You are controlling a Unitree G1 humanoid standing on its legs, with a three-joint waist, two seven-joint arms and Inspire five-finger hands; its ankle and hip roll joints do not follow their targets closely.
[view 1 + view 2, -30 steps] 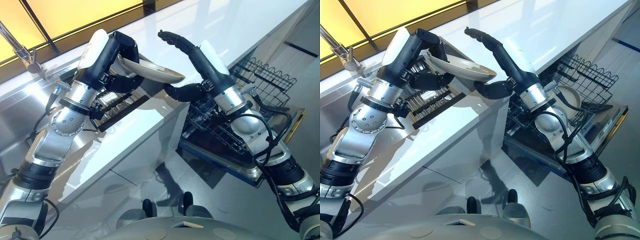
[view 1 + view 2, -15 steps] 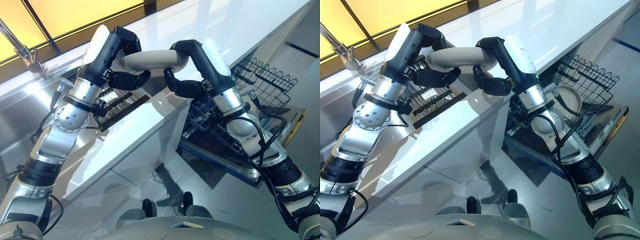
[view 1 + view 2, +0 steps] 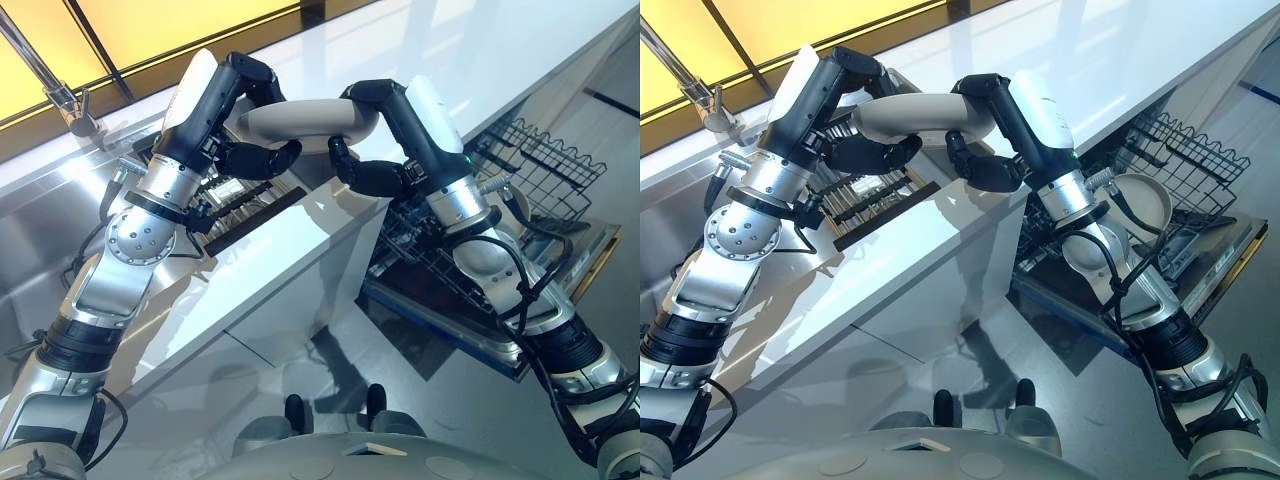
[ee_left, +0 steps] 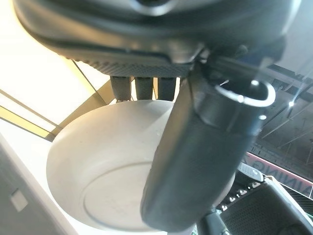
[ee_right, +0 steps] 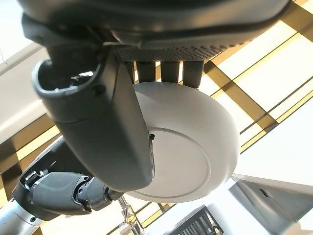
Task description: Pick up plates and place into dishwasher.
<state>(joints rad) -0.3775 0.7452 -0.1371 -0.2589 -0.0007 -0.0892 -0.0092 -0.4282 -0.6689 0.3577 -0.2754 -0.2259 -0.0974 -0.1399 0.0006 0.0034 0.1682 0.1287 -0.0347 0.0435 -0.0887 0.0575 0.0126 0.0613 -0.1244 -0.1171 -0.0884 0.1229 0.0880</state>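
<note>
Plate (image 3: 300, 122) hung above the worktop's (image 3: 300, 260) front edge, pinched between both my hands: left hand (image 3: 235, 110) curled round 1 rim, right hand (image 3: 385, 125) round the other, dishwasher rack (image 3: 520, 160) alongside.

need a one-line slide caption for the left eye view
Both hands, left hand and right hand, grip one grey plate above the white counter, with the open dishwasher rack at right.
</note>
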